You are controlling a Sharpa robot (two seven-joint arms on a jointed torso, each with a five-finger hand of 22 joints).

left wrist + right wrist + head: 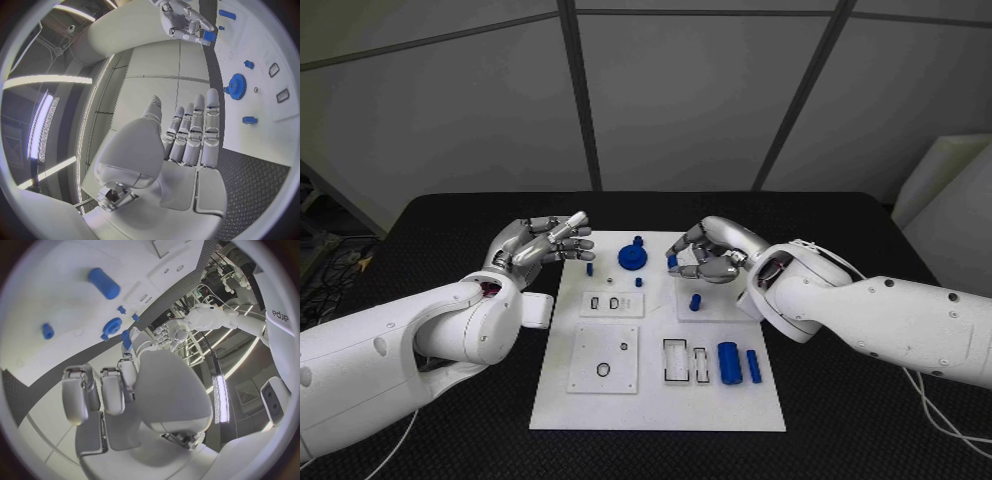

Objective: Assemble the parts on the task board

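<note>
Lying nearest the camera in the lower middle of the head view, two blue cylinders are resting side by side on the white task board, long axes running up the frame. Right of centre, the right hand is curling its fingers and pinching a small blue peg at its fingertips, roughly upright, right of the blue gear. Left of it, the left hand is holding nothing, fingers extended together at the board's upper left corner.
</note>
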